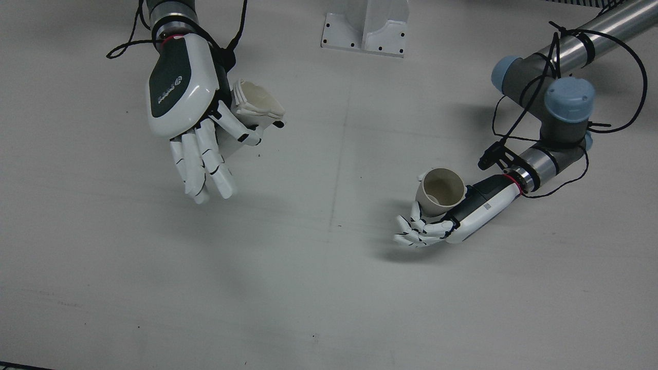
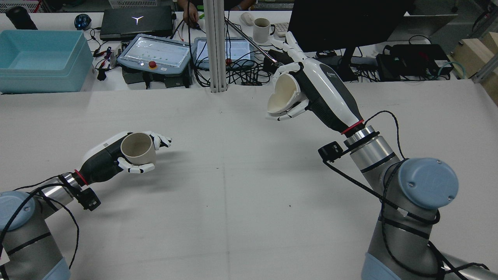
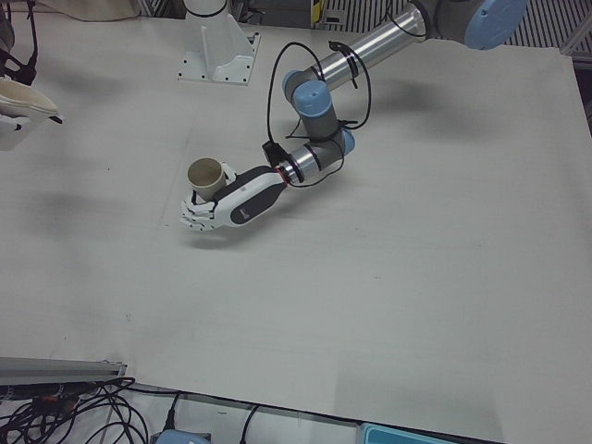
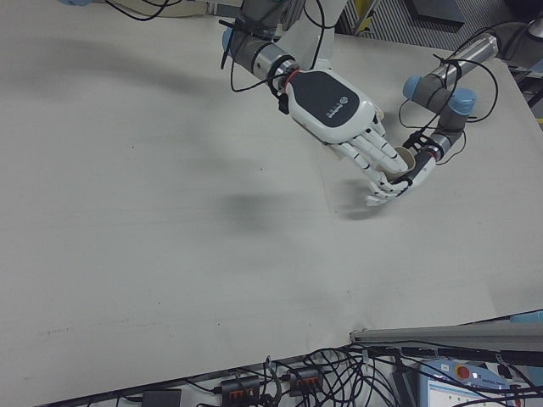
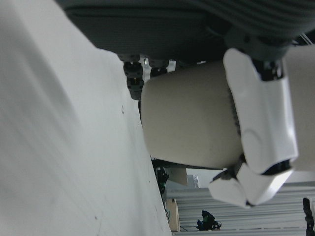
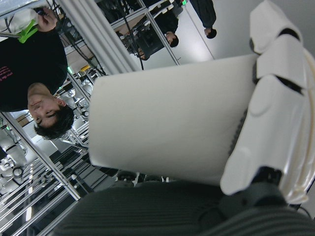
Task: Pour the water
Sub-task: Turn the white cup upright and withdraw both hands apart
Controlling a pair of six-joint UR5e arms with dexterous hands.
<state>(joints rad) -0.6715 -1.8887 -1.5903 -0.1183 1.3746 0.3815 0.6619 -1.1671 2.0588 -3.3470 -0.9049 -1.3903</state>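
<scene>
Two paper cups, one per hand, logo unreadable.

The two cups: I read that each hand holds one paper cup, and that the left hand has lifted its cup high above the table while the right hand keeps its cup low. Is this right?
The sides are swapped. In the rear view, the right hand holds its squeezed cup raised and tilted, while the left hand keeps its cup low near the table. Each hand does hold one paper cup.

My left hand holds a cup low at nine o'clock. My right hand holds another cup raised at one o'clock, well apart.
</scene>
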